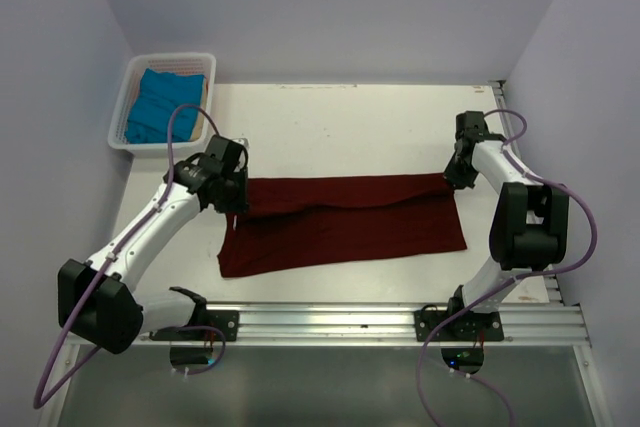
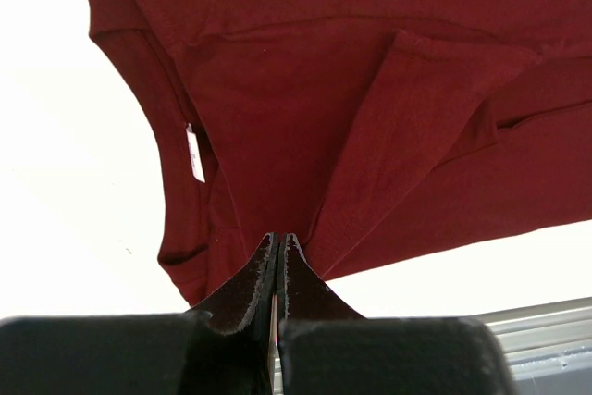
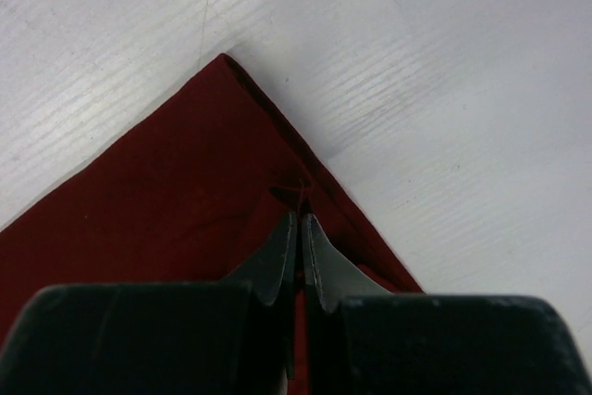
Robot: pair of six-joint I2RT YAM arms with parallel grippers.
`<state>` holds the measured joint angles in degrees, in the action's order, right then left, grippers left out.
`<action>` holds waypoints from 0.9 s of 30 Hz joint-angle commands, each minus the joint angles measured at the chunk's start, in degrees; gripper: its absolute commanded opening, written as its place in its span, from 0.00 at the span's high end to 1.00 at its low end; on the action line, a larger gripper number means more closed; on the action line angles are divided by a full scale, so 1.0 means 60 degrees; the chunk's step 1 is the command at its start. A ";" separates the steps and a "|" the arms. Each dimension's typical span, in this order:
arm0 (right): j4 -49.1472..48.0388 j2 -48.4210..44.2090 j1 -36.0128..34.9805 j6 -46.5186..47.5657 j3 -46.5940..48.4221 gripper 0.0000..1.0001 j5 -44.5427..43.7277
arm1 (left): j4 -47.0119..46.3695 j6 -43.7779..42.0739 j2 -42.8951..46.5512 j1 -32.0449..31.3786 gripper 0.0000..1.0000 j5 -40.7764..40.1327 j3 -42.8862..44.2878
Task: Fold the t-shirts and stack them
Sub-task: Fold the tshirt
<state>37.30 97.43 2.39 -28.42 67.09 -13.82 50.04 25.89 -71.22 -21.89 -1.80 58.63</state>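
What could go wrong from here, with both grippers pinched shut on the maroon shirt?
1. The right gripper holds only a small pucker of the maroon t-shirt near its corner, so it might slip out under a pull.
2. Beside the left gripper the cloth is bunched into a ridge, and folding now would likely trap that crease.
3. The shirt's near edge slants in the top view, so the fold may finish uneven.

From above I see the whole table (image 1: 330,117); both wrist cameras look closely down at its maroon shirt (image 1: 340,227).
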 commanded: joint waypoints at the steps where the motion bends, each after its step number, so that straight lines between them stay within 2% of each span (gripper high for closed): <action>1: 0.0199 -0.0315 -0.0033 0.0079 -0.0005 1.00 -0.0303 | 0.0097 0.0182 0.0269 -0.0145 1.00 0.0257 -0.0147; 3: 0.0214 -0.0286 -0.0047 0.0065 -0.0005 1.00 -0.0303 | 0.0083 0.0197 0.0269 -0.0247 1.00 0.0535 -0.0148; 4: 0.0272 -0.0271 -0.0047 0.0079 0.0010 0.96 -0.0289 | 0.0112 0.0211 0.0269 -0.0277 0.99 0.0549 -0.0148; 5: 0.0302 -0.0271 -0.0047 0.0065 0.0024 0.76 -0.0318 | 0.0170 0.0211 0.0298 -0.0321 0.94 0.0564 -0.0119; 6: 0.0331 -0.0257 -0.0047 0.0050 0.0039 0.68 -0.0347 | 0.0214 0.0269 0.0312 -0.0394 0.79 0.0506 -0.0104; 8: 0.0492 -0.0286 -0.0047 -0.0008 0.0112 0.53 -0.0464 | 0.0505 0.0416 0.0458 -0.0424 0.56 0.0345 0.0130; 9: 0.0551 -0.0286 -0.0062 -0.0052 0.0170 0.50 -0.0493 | 0.0609 0.0504 0.0517 -0.0424 0.24 0.0228 0.0246; 10: 0.0667 -0.0329 -0.0062 -0.0053 0.0258 0.47 -0.0566 | 0.0668 0.0562 0.0648 -0.0424 0.12 -0.0019 0.0480; 11: 0.0683 -0.0344 -0.0047 -0.0067 0.0302 0.46 -0.0596 | 0.0799 0.0621 0.0736 -0.0424 0.04 -0.0138 0.0613; 12: 0.0726 -0.0402 -0.0062 -0.0096 0.0361 0.40 -0.0582 | 0.0829 0.0723 0.0795 -0.0424 0.00 -0.0371 0.0730; 14: 0.0756 -0.0490 -0.0062 -0.0155 0.0537 0.40 -0.0553 | 0.0786 0.0782 0.0869 -0.0424 0.00 -0.0635 0.1038; 18: 0.0130 -0.0535 -0.0076 -0.0213 0.0858 0.44 0.0293 | -0.0032 0.0710 0.0461 -0.0438 0.00 -0.0841 0.0821; 20: -0.0151 -0.0418 -0.0179 -0.0155 0.1005 0.56 0.0852 | -0.0922 0.0695 0.0110 -0.0424 0.01 -0.0915 0.0571; 21: -0.0254 -0.0229 -0.0223 -0.0155 0.1078 0.70 0.1028 | -0.1218 0.0637 -0.0125 -0.0424 0.10 -0.0886 0.0454; 22: -0.0400 -0.0097 -0.0281 -0.0155 0.1239 1.00 0.1392 | -0.1526 0.0593 -0.0649 -0.0424 0.20 -0.0842 0.0235; 23: -0.0474 0.0035 -0.0325 -0.0170 0.1313 1.00 0.1613 | -0.2094 0.0578 -0.0944 -0.0424 0.33 -0.0799 0.0132; 24: -0.0590 0.0501 -0.0775 -0.0141 0.1458 1.00 0.2196 | -0.2651 0.0650 -0.2151 -0.0424 0.95 -0.0624 0.0014; 27: -0.0591 0.0738 -0.0940 -0.0126 0.1402 1.00 0.2274 | -0.2963 0.0782 -0.2731 -0.0424 1.00 -0.0608 -0.0059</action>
<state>35.48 98.89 -0.89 -29.36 74.17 -5.26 39.33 29.54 -82.98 -24.21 -5.74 59.59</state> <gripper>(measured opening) 0.010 0.047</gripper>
